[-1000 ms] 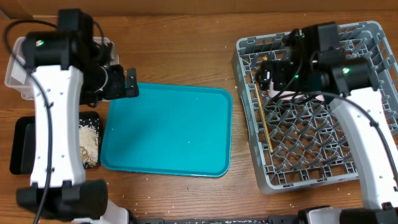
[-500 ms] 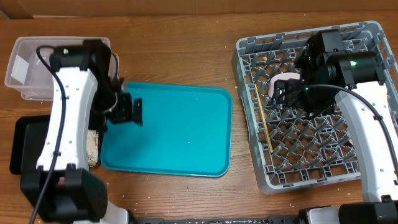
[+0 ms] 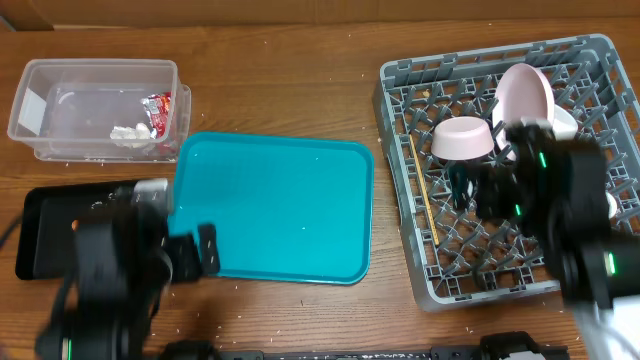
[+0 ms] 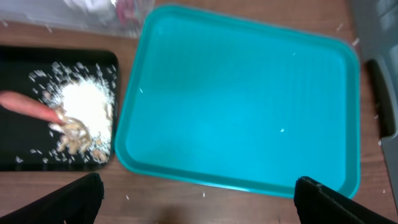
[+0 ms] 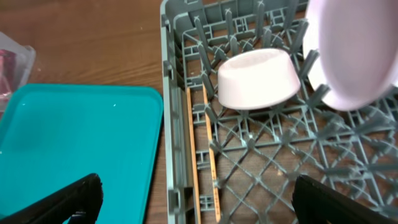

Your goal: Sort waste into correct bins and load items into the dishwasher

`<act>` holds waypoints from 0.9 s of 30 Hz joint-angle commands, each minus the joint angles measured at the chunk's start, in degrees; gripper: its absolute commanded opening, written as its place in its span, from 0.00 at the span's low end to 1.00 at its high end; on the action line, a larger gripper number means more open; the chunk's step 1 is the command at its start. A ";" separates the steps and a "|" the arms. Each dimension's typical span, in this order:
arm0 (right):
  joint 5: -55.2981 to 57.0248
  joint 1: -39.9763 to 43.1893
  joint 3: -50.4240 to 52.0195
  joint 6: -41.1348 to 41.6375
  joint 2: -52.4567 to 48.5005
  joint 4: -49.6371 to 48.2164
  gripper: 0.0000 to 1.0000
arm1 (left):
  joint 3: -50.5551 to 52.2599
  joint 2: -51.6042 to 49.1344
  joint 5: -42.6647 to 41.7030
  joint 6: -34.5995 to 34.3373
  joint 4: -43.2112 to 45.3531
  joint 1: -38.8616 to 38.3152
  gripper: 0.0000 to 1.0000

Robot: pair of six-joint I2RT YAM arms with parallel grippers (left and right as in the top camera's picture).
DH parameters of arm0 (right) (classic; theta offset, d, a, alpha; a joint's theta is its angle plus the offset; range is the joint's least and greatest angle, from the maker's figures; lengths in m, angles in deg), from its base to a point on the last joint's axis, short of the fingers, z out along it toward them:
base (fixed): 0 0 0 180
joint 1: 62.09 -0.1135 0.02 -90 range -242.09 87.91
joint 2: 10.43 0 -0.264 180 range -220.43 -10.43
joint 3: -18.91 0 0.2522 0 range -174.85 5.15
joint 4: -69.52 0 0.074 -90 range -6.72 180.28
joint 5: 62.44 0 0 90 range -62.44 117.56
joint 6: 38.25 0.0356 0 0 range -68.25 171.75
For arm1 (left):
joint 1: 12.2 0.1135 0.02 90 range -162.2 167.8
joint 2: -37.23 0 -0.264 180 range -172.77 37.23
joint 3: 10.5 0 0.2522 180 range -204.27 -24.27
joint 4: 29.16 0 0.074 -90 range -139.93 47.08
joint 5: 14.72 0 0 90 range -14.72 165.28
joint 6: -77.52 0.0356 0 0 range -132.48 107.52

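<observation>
Teal plastic fills the middle of the overhead view, where the large teal rectangular tray [image 3: 270,205] lies on the wooden desk [image 3: 300,90]. At the upper left you have the clear rectangular plastic tub [image 3: 60,110], which holds the red shiny snack wrapper [image 3: 158,108] and the crumpled white tissue [image 3: 128,132]. Below it, at the left edge, the flat black rectangular tray [image 4: 25,68] carries the beige crumbly food scraps [image 4: 84,115], with the small orange carrot [image 4: 25,104] touching the heap. Your left pincer [image 4: 198,186] hangs over the lower edge of the teal tray, its fingers spread wide with nothing between them.

On the right, the large square grey plastic dish rack [image 3: 440,270] holds a small white bowl [image 3: 462,138] turned upside down. The pale round plate [image 3: 525,95] stands on edge just beside it, toward the upper right. The pair of thin wooden chopsticks [image 3: 421,190] lies along the rack's left wall. Your right pincer [image 5: 196,183] hovers above the rack below the bowl, fingers wide apart and empty. Both arms are blurred in the overhead view.
</observation>
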 commanded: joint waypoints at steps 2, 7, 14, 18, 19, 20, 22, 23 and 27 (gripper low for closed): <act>0.48 0.09 10.36 0.26 13.81 -4.48 1.00 | 3.08 12.94 4.37 -1.46 2.23 0.11 1.00; 0.26 0.09 12.39 0.28 18.05 -3.96 1.00 | 3.08 16.41 4.02 -1.46 7.61 0.11 1.00; 0.26 0.09 12.39 0.28 17.05 -3.28 1.00 | 3.08 16.28 4.02 -1.44 4.15 0.11 1.00; 0.26 0.09 12.39 0.28 16.52 -2.40 1.00 | 3.08 16.28 4.02 -1.44 0.11 0.11 1.00; 0.26 0.09 12.39 0.28 16.48 -2.25 1.00 | 3.08 16.28 4.02 -1.44 -0.63 0.11 1.00; 0.26 0.09 12.39 0.28 16.48 -2.10 1.00 | 3.08 16.28 4.02 -1.44 -1.42 0.11 1.00; 0.26 0.09 12.39 0.28 16.48 -1.99 1.00 | 3.08 16.28 4.02 -1.44 -2.67 0.11 1.00; 0.26 0.09 12.39 0.28 16.48 -1.99 1.00 | 3.08 16.28 4.02 -1.44 -3.04 0.11 1.00; 0.26 0.09 12.39 0.28 16.48 -1.99 1.00 | 3.08 16.28 4.02 -1.46 -3.43 0.11 1.00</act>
